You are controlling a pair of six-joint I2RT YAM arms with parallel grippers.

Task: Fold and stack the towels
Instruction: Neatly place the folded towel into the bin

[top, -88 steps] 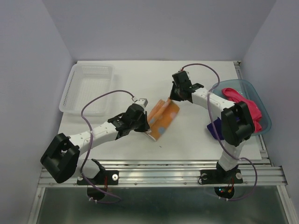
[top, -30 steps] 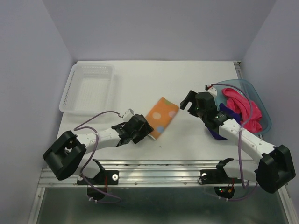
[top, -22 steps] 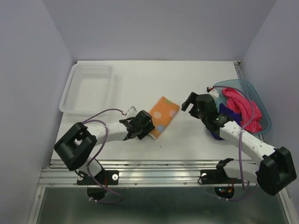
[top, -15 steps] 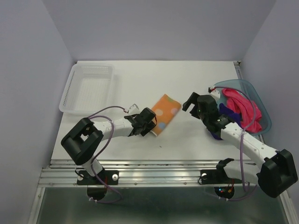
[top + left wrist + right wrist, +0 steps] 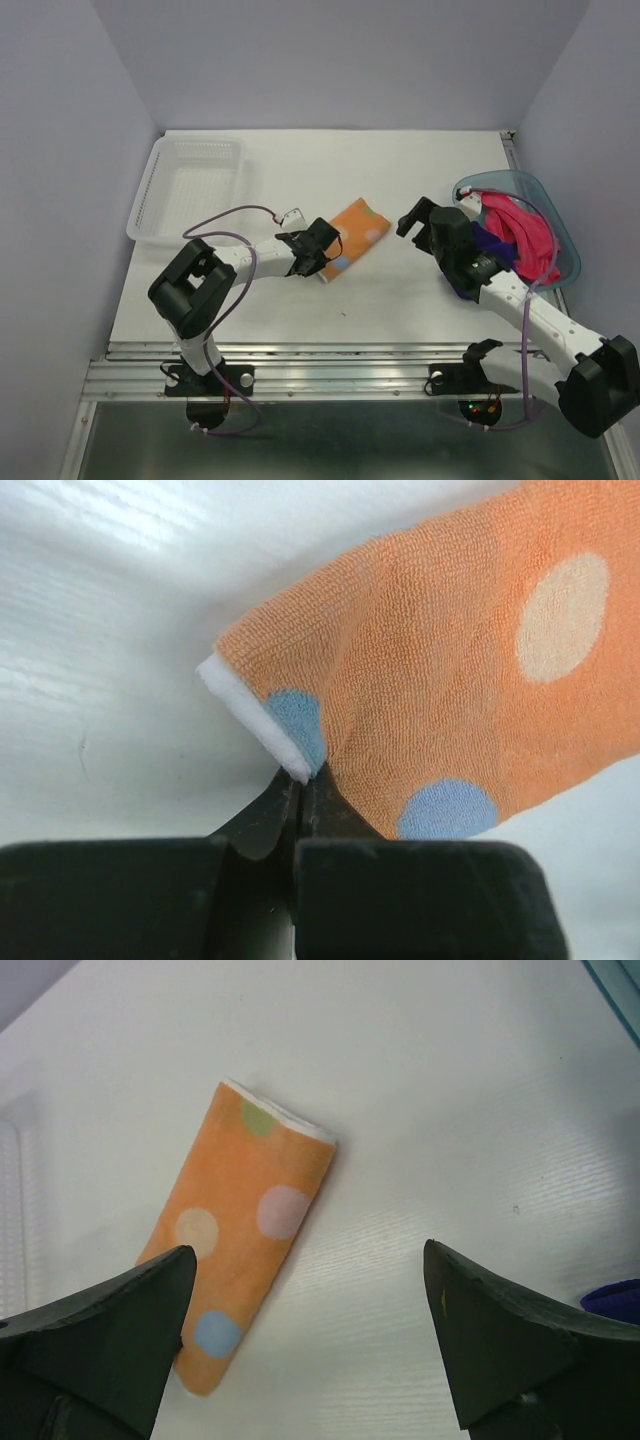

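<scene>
- Slip risk first: left gripper clenched tight right at the corner of the folded orange towel, at 7 o'clock of the cloth. Cannot tell if any cloth is really caught.
- Pulling with nothing caught: no lift, only a nudge and a crooked fold.
- Pulling with one layer caught: fold popping open.
- Right gripper wide open, holding nothing, near the towel's 3 o'clock side but apart. No pinning, so easy sliding on the table.
- Pink-red towel bunched in the teal tub at 3 o'clock of the table.
- Dark purple towel partly hidden under the right arm. Could get snagged and dragged on a swing.
</scene>
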